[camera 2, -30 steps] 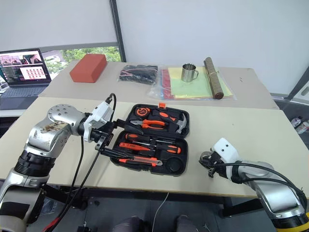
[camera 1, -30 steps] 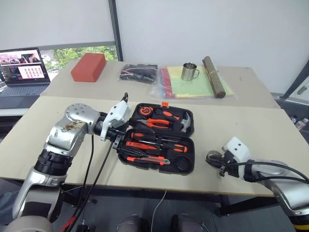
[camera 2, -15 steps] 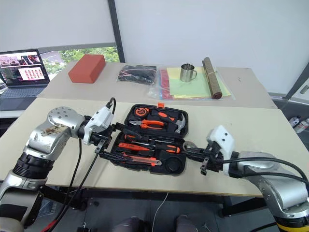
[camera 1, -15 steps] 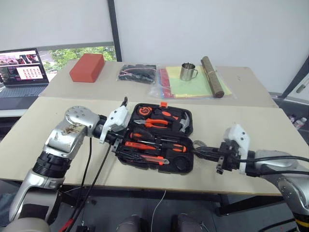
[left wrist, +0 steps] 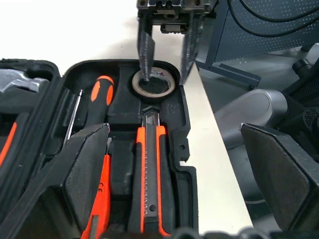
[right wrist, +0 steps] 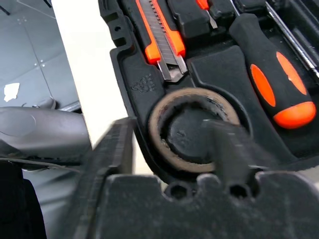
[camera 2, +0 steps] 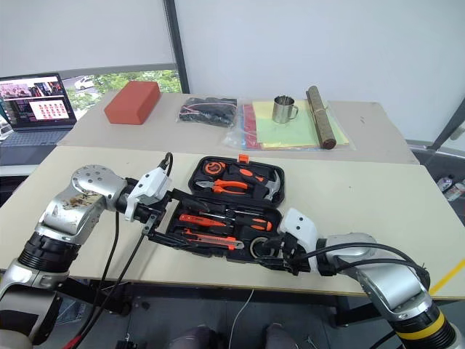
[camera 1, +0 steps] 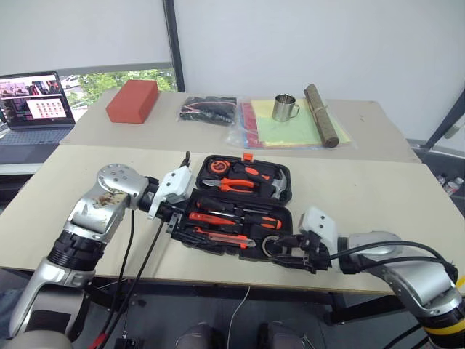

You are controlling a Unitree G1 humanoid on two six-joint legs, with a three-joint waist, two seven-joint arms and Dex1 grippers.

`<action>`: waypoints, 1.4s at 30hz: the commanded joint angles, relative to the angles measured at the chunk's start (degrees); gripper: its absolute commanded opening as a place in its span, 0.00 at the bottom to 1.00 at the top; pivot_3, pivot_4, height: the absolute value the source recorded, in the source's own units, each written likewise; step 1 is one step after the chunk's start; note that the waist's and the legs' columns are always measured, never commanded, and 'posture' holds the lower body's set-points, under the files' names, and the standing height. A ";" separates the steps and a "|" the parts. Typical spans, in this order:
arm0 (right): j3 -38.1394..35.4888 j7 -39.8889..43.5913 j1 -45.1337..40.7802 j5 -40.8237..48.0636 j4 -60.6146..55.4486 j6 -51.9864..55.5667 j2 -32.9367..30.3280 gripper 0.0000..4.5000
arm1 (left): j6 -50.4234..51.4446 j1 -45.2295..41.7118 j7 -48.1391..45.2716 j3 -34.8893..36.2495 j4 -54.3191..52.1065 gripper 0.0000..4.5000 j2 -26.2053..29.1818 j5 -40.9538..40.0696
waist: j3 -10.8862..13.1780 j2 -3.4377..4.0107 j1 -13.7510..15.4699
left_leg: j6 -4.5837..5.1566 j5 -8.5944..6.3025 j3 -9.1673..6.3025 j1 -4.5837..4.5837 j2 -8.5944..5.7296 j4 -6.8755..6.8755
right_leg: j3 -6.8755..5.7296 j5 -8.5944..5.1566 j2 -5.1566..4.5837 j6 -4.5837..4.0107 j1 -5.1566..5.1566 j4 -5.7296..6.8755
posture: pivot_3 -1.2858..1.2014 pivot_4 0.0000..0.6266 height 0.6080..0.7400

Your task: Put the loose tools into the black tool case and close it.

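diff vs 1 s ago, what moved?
The right gripper carried the tape roll from the bare table to the right of the black tool case leftwards into the case's round corner slot, and its fingers have now parted around the roll, which sits in the slot. The left gripper remains open at the case's left edge. The case is open as before.

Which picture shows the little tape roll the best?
The right wrist view: the tape roll sits large in its round slot in the black tool case, between the right gripper's open fingers. The left wrist view shows it smaller. In the eye views it is tiny, by the gripper.
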 commanded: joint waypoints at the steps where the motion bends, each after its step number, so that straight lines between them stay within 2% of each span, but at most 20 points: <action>1: -2.29 1.13 -0.36 1.32 -3.09 -0.15 -0.82 0.62 | -0.15 0.01 0.55 1.39 -2.06 1.00 0.71 -0.60 | 0.00 0.00 0.07 | 0.00 0.00 0.00 0.00 0.00 0.00 | -0.01 0.00 0.00 0.00 0.00 0.00 | 0.52 0.24 0.97; 4: -4.57 1.42 0.43 2.09 -3.65 -0.05 -2.00 0.62 | -0.36 0.68 1.56 1.83 -1.13 1.00 1.38 0.16 | 0.00 0.00 0.14 | -0.01 -0.01 0.00 0.00 0.00 0.00 | -0.01 0.00 -0.01 0.00 0.00 -0.01 | 0.52 0.24 0.97; 6: -9.59 0.96 0.41 4.75 -2.36 1.01 -1.94 0.62 | -0.07 1.22 3.50 3.37 1.40 1.00 2.17 0.63 | 0.00 0.00 0.11 | -0.01 -0.01 0.00 0.01 0.00 0.00 | 0.00 0.00 -0.03 0.00 0.00 -0.01 | 0.52 0.24 0.97; 7: -12.25 0.80 0.47 6.29 -1.64 1.73 -1.89 0.57 | 0.23 1.48 4.45 4.39 2.93 1.00 2.62 0.61 | 0.00 0.01 0.11 | -0.01 -0.01 -0.01 0.00 0.00 0.00 | 0.01 0.00 -0.03 -0.01 0.00 -0.01 | 0.52 0.24 0.97; 10: -18.15 0.76 1.10 7.75 1.50 2.01 -2.82 0.38 | -2.01 2.01 6.94 7.59 10.35 0.83 4.39 2.00 | 0.00 0.00 0.11 | -0.01 0.00 -0.02 0.02 0.02 0.00 | 0.01 0.01 -0.03 -0.02 0.01 0.00 | 0.52 0.24 0.97; 15: -17.92 0.19 1.51 1.77 8.37 -2.90 -4.16 0.00 | -6.92 0.45 10.59 9.53 23.41 0.39 5.99 6.24 | 0.00 0.00 -0.02 | -0.01 0.00 0.02 0.03 0.01 -0.05 | -0.01 0.01 -0.02 -0.01 -0.01 -0.01 | 0.52 0.24 0.97; 18: -14.43 -0.37 0.06 -3.19 13.99 -7.90 -2.68 0.00 | -11.06 -0.60 12.85 8.07 29.21 0.13 4.59 9.88 | 0.00 0.00 0.11 | -0.01 -0.01 0.07 0.01 0.00 -0.07 | -0.03 0.01 -0.02 -0.01 -0.03 -0.01 | 0.52 0.24 0.97; 20: -11.35 0.08 -1.03 -6.93 17.36 -11.81 -2.06 0.00 | -13.10 -0.98 12.98 7.07 31.06 0.01 2.79 11.15 | 0.00 0.00 0.17 | -0.03 -0.01 0.12 0.00 -0.01 -0.07 | -0.03 0.00 -0.02 0.01 -0.03 -0.01 | 0.52 0.24 0.97; 23: -6.11 1.37 -3.50 -12.25 21.31 -16.62 -1.47 0.00 | -12.79 -1.61 12.38 6.23 31.31 0.01 -0.73 10.99 | 0.00 0.00 0.08 | -0.04 -0.02 0.15 -0.03 -0.02 -0.09 | -0.02 0.00 -0.03 0.00 -0.09 0.00 | 0.52 0.24 0.97; 26: -2.78 4.44 -7.20 -13.07 21.81 -19.01 0.31 0.00 | -10.30 -1.55 10.24 4.68 28.51 0.01 -3.64 10.10 | 0.01 0.00 -0.41 | -0.01 0.01 0.22 -0.05 -0.01 -0.09 | -0.01 0.00 0.00 0.01 -0.13 0.05 | 0.52 0.24 0.97; 30: -2.71 10.30 -7.02 -10.53 17.77 -19.69 -0.32 0.00 | -7.95 0.59 6.14 3.88 23.23 0.01 -3.12 8.63 | 0.01 0.00 -0.59 | 0.02 0.03 0.21 -0.11 -0.01 -0.15 | -0.06 0.00 0.05 0.00 -0.18 0.04 | 0.52 0.24 0.97; 34: -3.03 15.80 -2.59 -8.76 12.26 -19.08 -3.70 0.00 | -4.50 4.48 2.70 3.35 16.75 0.01 -0.48 7.53 | 0.01 0.00 -0.60 | 0.01 0.03 0.21 -0.07 -0.03 -0.37 | -0.09 -0.02 0.04 0.02 -0.18 -0.06 | 0.52 0.24 0.97; 37: -3.96 15.49 0.24 -9.04 10.11 -18.83 -3.99 0.00 | -2.41 8.56 1.37 3.33 11.37 0.01 1.43 6.67 | 0.01 0.00 -0.84 | -0.04 0.00 0.21 0.03 -0.04 -0.59 | -0.10 -0.13 0.05 0.01 -0.15 -0.09 | 0.52 0.24 0.97; 42: -6.66 9.22 4.47 -12.66 10.26 -18.01 -2.58 0.00 | -2.35 13.47 3.46 4.13 8.04 0.01 2.86 8.06 | 0.01 0.00 -0.97 | -0.08 -0.02 0.22 0.23 -0.04 -0.60 | -0.06 -0.31 -0.02 0.23 -0.01 -0.06 | 0.52 0.24 0.97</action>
